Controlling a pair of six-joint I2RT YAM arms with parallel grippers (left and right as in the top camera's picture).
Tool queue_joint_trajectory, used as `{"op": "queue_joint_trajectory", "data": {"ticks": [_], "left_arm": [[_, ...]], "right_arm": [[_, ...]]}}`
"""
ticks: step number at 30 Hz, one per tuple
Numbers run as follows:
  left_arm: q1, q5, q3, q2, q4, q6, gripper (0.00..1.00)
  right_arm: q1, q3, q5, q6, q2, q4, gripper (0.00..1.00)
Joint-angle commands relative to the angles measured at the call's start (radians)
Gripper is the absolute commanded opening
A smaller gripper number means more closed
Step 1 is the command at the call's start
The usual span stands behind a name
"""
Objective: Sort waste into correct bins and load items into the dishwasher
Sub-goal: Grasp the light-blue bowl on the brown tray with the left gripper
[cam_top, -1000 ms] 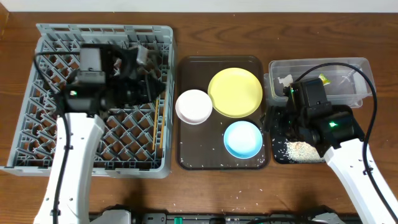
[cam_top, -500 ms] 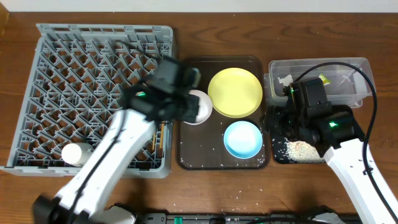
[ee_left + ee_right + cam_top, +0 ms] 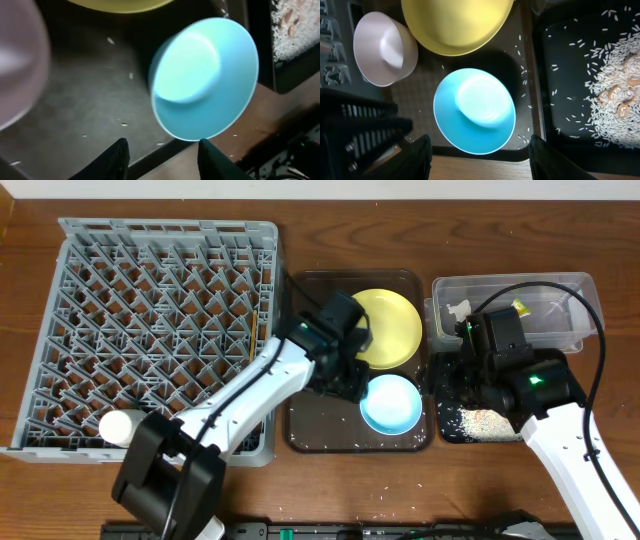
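Wooden table (image 3: 420, 495): brown tray (image 3: 312, 432) holds yellow plate (image 3: 393, 322), blue bowl (image 3: 392, 404); black tray (image 3: 570, 50), rice (image 3: 615, 100).

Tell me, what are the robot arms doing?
They are clearing up. The left pincer is open and empty over the dark brown serving tray, by the light blue bowl. The round yellow plate and white bowl sit on that tray too, not yet in the grey plastic dish rack. The right pincer, also open, hovers beside the shallow black tray holding loose rice.
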Motion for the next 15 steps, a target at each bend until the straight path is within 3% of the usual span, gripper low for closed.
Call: {"op": "queue_joint_trajectory", "data": {"ticks": [1,12,15], "left_arm": [[-0.021,-0.037,-0.032,-0.001,0.02,-0.066,0.46],[-0.05,-0.028,-0.079,0.149,0.163,-0.072,0.45],[-0.061,0.002,-0.079,0.167,0.197,-0.095,0.34]], "right_arm": [[-0.01,0.005,0.003,-0.014,-0.007,-0.001,0.6],[-0.01,0.005,0.003,-0.014,-0.007,0.002,0.61],[-0.01,0.005,0.003,-0.014,-0.007,0.001,0.61]]}}
